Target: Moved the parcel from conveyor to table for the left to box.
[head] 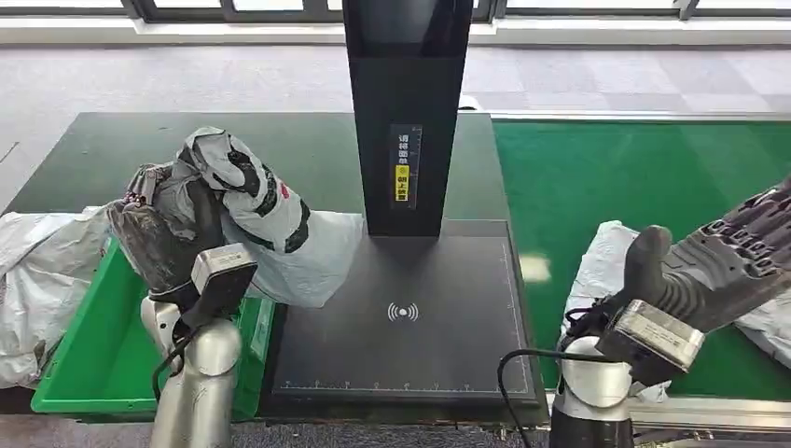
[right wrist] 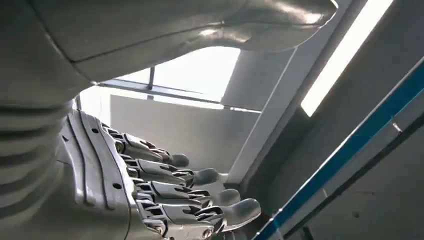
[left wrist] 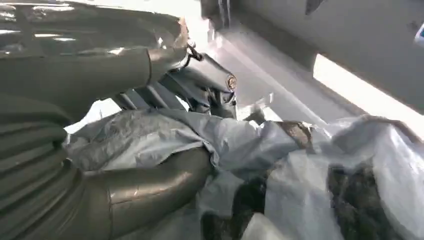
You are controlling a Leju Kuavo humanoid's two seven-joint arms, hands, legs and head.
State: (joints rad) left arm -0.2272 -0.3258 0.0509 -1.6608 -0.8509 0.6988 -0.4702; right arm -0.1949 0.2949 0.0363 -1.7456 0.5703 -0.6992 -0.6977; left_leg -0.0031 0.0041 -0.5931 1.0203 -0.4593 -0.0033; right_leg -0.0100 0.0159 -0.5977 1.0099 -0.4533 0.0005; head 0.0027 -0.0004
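1. Clearly, the left hand [head: 173, 238] is gripping the parcel [head: 244, 191], a crumpled grey-and-white plastic bag with dark markings; in the left wrist view the thumb [left wrist: 150, 187] and the darker fingers [left wrist: 200, 85] are closing on the wrinkled plastic [left wrist: 280, 165] from both sides.
2. The parcel is sitting in and above that hand, raised off the surfaces, with its bulk sticking up and to the right of the palm.
3. It is hanging over the right edge of the green box [head: 103, 359] and the left edge of the black scanner plate [head: 410, 317], in front of the dark table [head: 308, 149].
4. The right hand [head: 709, 261] is holding nothing; in the right wrist view its fingers [right wrist: 195, 195] are lying nearly straight and slightly apart, palm empty.
5. That hand is hovering over the green conveyor [head: 644, 168], well apart from the held parcel, with another white bag [head: 597, 266] lying on the belt just below it.
6. A black scanner column [head: 406, 112] is standing upright at the back of the plate, between the two hands.
7. More white bags [head: 42, 271] are resting beside the green box on its left.
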